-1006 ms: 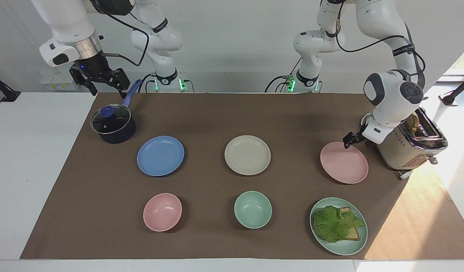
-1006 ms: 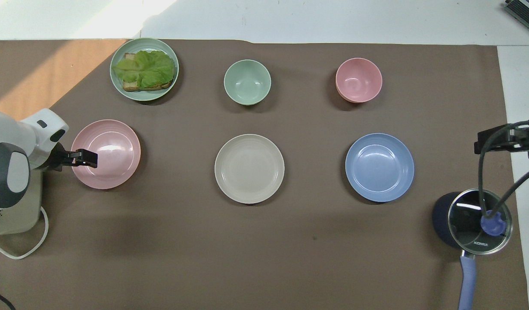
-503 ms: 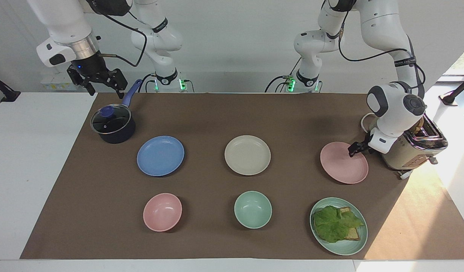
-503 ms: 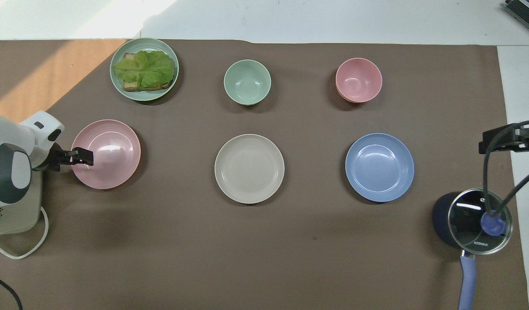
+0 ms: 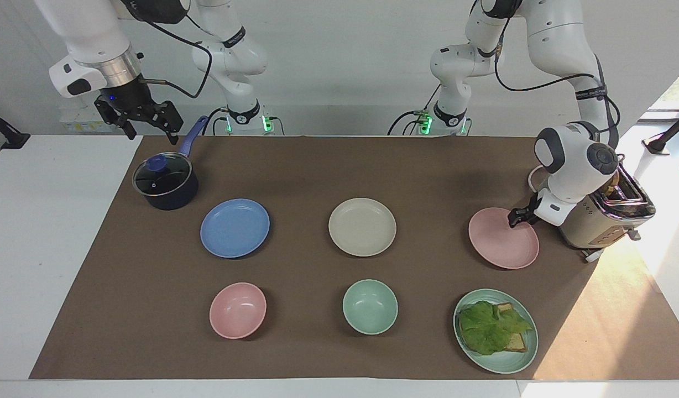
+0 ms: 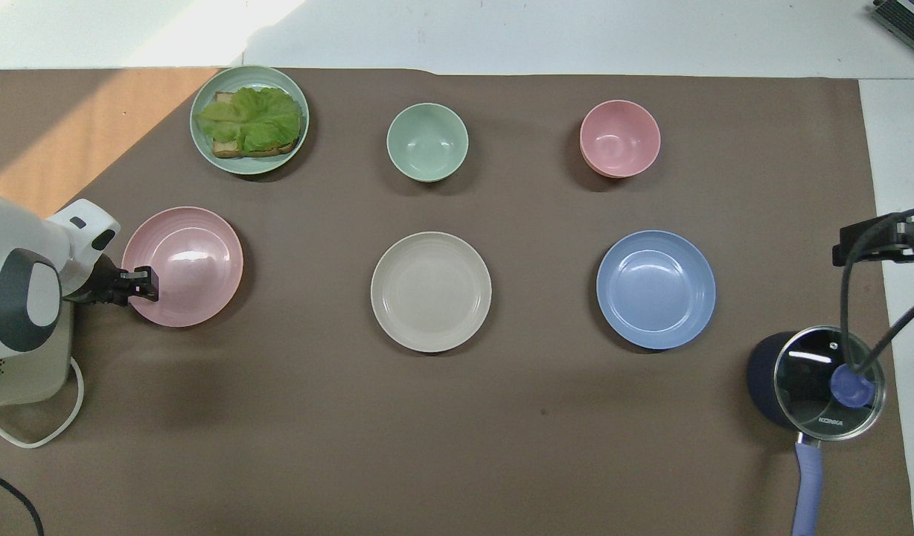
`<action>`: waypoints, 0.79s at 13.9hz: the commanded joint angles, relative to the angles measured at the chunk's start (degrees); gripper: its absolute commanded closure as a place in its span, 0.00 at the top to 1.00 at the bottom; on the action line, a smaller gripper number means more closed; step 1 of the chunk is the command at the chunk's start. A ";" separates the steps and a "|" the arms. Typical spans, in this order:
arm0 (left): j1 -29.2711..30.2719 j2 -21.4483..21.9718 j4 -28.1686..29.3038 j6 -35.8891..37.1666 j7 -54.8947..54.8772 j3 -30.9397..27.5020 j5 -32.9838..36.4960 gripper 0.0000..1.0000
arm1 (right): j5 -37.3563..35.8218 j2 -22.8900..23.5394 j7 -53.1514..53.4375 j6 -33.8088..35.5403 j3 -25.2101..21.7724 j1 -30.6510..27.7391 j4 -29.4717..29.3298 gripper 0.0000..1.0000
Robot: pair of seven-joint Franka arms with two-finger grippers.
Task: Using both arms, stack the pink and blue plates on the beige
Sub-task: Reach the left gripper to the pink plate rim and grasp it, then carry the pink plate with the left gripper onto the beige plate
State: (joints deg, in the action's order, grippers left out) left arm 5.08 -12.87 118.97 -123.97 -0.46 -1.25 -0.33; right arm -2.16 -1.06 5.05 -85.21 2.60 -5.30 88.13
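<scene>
The pink plate [image 5: 500,243] [image 6: 193,253] lies flat on the brown mat toward the left arm's end of the table. My left gripper [image 5: 515,218] [image 6: 143,283] is low at that plate's rim, on the toaster's side, reaching in over the edge. The beige plate [image 5: 362,226] [image 6: 431,291] sits mid-table with nothing on it. The blue plate [image 5: 234,228] [image 6: 656,289] lies toward the right arm's end. My right gripper [image 5: 146,124] [image 6: 885,238] hangs open and raised over the mat's edge by the saucepan, holding nothing.
A dark saucepan [image 5: 165,182] with a glass lid stands near the blue plate. A toaster [image 5: 605,215] stands close beside the left wrist. Farther from the robots are a pink bowl [image 5: 238,310], a green bowl [image 5: 370,306] and a green plate [image 5: 472,354] bearing lettuce and toast.
The left gripper has lowered at the pink plate's rim. The right gripper has barely moved.
</scene>
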 commanded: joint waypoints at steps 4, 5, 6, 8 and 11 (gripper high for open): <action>-0.42 0.57 -3.90 8.54 0.02 0.11 -0.63 0.00 | 0.66 -1.49 0.40 0.05 0.22 -0.68 1.52 1.00; -0.43 0.57 -6.27 11.70 0.11 0.11 -0.72 0.00 | 0.66 -1.49 0.40 0.05 0.22 -0.68 1.52 1.00; -0.51 0.57 -8.56 14.95 0.20 0.20 -0.98 0.00 | 0.66 -1.49 0.40 0.05 0.22 -0.68 1.52 1.00; -1.04 0.66 -12.86 21.28 0.55 0.29 -4.04 0.00 | 0.66 -1.49 0.49 0.05 0.22 -0.68 1.43 1.00; -5.68 0.92 -18.32 26.58 9.56 0.29 -8.18 0.00 | 0.57 -1.49 0.57 0.05 0.22 -0.68 1.43 1.00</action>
State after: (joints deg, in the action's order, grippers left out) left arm 3.31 -12.02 103.98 -100.72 2.88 -0.36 -6.77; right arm -2.16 -1.11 5.05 -85.21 2.60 -5.37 88.15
